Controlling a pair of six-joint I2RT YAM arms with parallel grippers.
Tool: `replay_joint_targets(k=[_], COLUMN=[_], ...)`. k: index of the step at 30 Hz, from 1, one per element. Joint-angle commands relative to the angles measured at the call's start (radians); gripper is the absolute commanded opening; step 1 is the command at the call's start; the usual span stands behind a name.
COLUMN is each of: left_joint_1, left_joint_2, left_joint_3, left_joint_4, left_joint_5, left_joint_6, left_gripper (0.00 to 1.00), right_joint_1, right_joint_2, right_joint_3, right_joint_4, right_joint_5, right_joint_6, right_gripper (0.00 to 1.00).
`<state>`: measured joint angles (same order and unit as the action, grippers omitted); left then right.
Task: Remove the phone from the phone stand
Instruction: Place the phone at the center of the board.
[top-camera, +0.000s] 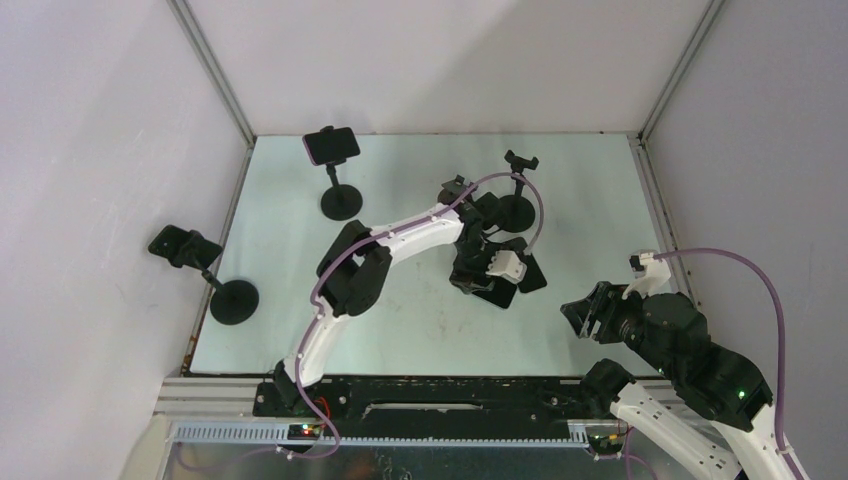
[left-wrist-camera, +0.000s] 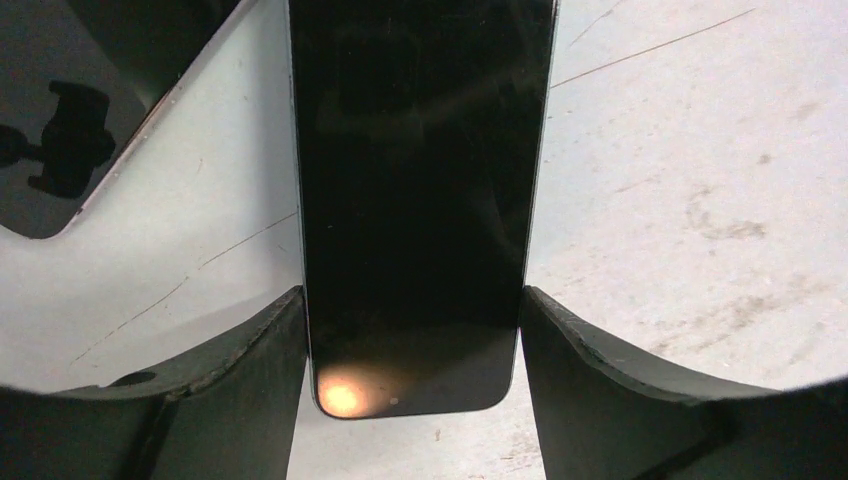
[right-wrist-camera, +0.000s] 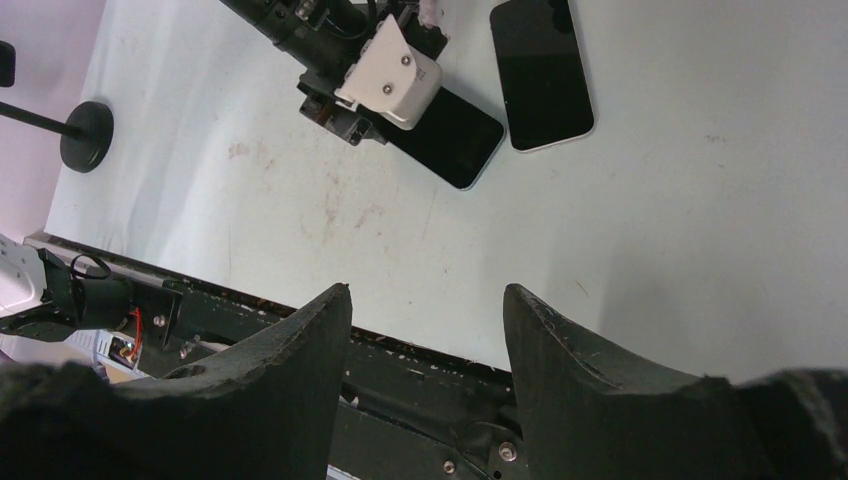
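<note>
My left gripper (top-camera: 487, 275) is shut on a black phone (left-wrist-camera: 420, 180), a finger pressed against each long side, low over the table's middle. The phone also shows in the right wrist view (right-wrist-camera: 455, 125), flat at table level below the left wrist. A second black phone (right-wrist-camera: 543, 75) lies flat right beside it (top-camera: 533, 274). A phone stand (top-camera: 518, 170) with a bare clamp stands just behind the left gripper. A pink-edged phone (top-camera: 330, 146) sits in a stand at the back left. My right gripper (right-wrist-camera: 427, 295) is open and empty at the near right (top-camera: 582, 314).
A third stand (top-camera: 232, 300) at the left edge holds a dark object (top-camera: 185, 247) in its clamp. Grey walls enclose the table on three sides. A black rail (right-wrist-camera: 420, 385) runs along the near edge under my right gripper.
</note>
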<state>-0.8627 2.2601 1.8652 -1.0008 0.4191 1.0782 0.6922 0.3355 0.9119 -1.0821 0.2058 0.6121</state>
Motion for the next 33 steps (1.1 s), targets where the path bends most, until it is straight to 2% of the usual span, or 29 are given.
replay_joint_targets(k=[1,4,8,9,10,12,14,15,16,18,22,23,24,28,33], left_joint_1=[-0.015,-0.018,-0.018,-0.018,-0.018,-0.019,-0.018,-0.018,-0.018,-0.018,-0.018,-0.018,-0.018,-0.016,-0.014], left_joint_2=[-0.033,-0.034,-0.035,-0.036,-0.04,-0.045,-0.05,-0.054,-0.063,-0.078,-0.109,-0.118,-0.123,-0.186,-0.336], left_joint_3=[-0.021,-0.027,-0.026,-0.026,-0.027,-0.031,-0.038,-0.045,-0.05,-0.067,-0.088,-0.093,-0.095,-0.131,-0.227], left_joint_4=[0.097,0.117,0.121,0.121,0.122,0.128,0.138,0.143,0.155,0.171,0.187,0.189,0.189,0.209,0.322], left_joint_5=[-0.118,-0.128,-0.125,-0.122,-0.121,-0.119,-0.117,-0.117,-0.115,-0.108,-0.107,-0.108,-0.109,-0.091,-0.057], left_joint_6=[-0.022,-0.039,-0.047,-0.048,-0.049,-0.053,-0.057,-0.063,-0.065,-0.069,-0.07,-0.073,-0.076,-0.105,-0.168], left_gripper=[0.26,0.36,0.41,0.45,0.54,0.62,0.64,0.69,0.8,0.89,0.92,0.98,0.99,1.0,1.0], right_joint_1=[0.002,0.002,0.002,0.001,0.001,0.001,0.001,0.002,0.002,0.001,0.001,0.001,0.001,0.002,0.002], right_joint_2=[0.016,0.02,0.02,0.02,0.019,0.016,0.015,0.012,0.011,0.01,0.009,0.009,0.008,0.01,0.012], right_joint_3=[-0.001,-0.001,-0.001,-0.001,-0.001,-0.001,-0.001,-0.001,-0.001,-0.001,-0.001,-0.001,-0.001,-0.001,-0.001], right_joint_4=[0.016,0.017,0.018,0.018,0.018,0.017,0.016,0.016,0.016,0.016,0.014,0.014,0.014,0.016,0.021], right_joint_5=[-0.008,-0.008,-0.009,-0.009,-0.009,-0.009,-0.009,-0.009,-0.009,-0.008,-0.008,-0.008,-0.008,-0.008,-0.013], right_joint_6=[-0.017,-0.019,-0.02,-0.02,-0.02,-0.019,-0.019,-0.018,-0.018,-0.019,-0.017,-0.017,-0.018,-0.017,-0.017], right_gripper=[0.6,0.6,0.6,0.6,0.6,0.6,0.6,0.6,0.6,0.6,0.6,0.6,0.6,0.6,0.6])
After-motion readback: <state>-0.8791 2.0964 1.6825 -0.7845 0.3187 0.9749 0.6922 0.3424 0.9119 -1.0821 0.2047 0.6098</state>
